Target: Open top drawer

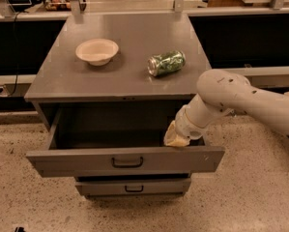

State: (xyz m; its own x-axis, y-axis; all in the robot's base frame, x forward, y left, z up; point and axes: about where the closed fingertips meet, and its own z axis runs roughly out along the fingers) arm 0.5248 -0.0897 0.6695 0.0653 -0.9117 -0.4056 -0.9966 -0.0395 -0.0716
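The top drawer [76,161] of the grey metal cabinet stands pulled out, a deep box with a small black handle [127,162] at the centre of its front. Its inside looks dark and bare. My gripper [175,138] is at the end of the white arm that comes in from the right. It hangs over the drawer's right part, just behind the front panel and right of the handle.
On the cabinet top [129,37] sit a cream bowl [97,51] at the left and a green can [166,63] lying on its side at the right. A lower drawer [133,187] is slightly open below. Speckled floor surrounds the cabinet. Dark counters run behind.
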